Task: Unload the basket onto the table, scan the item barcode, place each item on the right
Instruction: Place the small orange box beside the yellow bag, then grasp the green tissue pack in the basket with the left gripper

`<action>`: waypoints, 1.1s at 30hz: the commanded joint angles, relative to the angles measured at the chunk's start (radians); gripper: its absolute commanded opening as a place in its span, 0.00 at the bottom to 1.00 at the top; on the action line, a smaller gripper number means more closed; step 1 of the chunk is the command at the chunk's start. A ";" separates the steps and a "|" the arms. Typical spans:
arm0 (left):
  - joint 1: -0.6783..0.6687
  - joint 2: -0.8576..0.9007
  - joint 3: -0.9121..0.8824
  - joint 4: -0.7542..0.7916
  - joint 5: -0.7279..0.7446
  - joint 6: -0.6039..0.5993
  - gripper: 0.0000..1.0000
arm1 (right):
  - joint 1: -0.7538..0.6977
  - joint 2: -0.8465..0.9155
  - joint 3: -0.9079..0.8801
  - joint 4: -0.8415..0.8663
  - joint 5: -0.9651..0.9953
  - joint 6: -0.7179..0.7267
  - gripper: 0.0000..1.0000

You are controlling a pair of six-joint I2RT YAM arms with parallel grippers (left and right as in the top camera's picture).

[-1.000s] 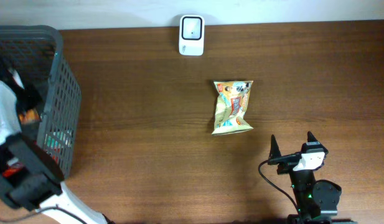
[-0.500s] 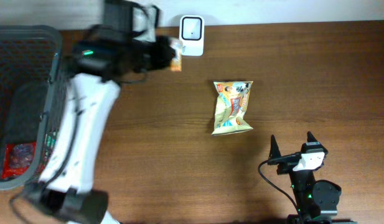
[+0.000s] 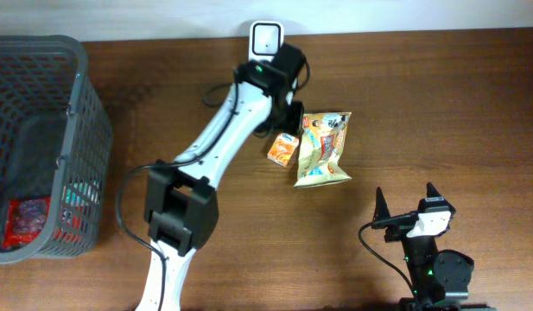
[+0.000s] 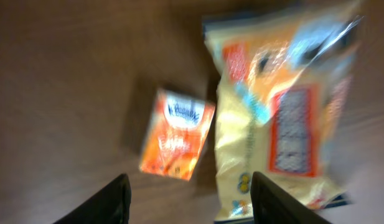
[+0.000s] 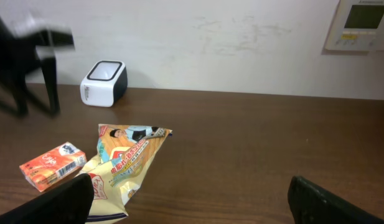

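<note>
Left gripper point(image 4: 190, 200), jaws apart, empty, above orange box point(image 3: 283, 149) beside snack bag point(image 3: 323, 149); scan likely done, basket point(image 3: 92, 130) items remain.

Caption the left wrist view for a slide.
Open left pincer above a small orange box beside a yellow snack bag.

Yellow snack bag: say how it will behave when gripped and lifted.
Probably floppy: the snack bag looks like crinkled film, so it may sag from a pinch. Its glossy sheen suggests it could slip. Lying flat, it seems unlikely to roll.
</note>
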 commanded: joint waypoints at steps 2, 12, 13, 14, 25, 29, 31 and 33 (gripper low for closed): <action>0.160 -0.016 0.488 -0.239 -0.057 0.112 0.68 | 0.005 -0.007 -0.007 -0.004 0.005 0.002 0.98; 0.827 -0.185 0.897 -0.476 -0.185 0.111 0.87 | 0.005 -0.007 -0.007 -0.003 0.005 0.002 0.98; 0.863 -0.196 0.850 -0.476 -0.180 0.106 0.86 | 0.005 -0.007 -0.007 -0.004 0.005 0.002 0.98; 0.901 -0.225 0.721 -0.476 -0.192 0.091 0.87 | 0.005 -0.007 -0.007 -0.004 0.005 0.002 0.98; 1.108 -0.244 -0.337 -0.234 -0.081 -0.164 0.98 | 0.005 -0.007 -0.007 -0.003 0.005 0.002 0.98; 1.108 -0.244 -0.580 -0.065 -0.063 -0.164 0.95 | 0.005 -0.007 -0.007 -0.003 0.005 0.002 0.98; 1.108 -0.244 -0.633 -0.010 -0.016 -0.164 0.95 | 0.005 -0.007 -0.007 -0.004 0.005 0.002 0.98; 1.108 -0.244 -0.663 0.058 0.000 -0.163 0.84 | 0.005 -0.007 -0.007 -0.003 0.005 0.002 0.98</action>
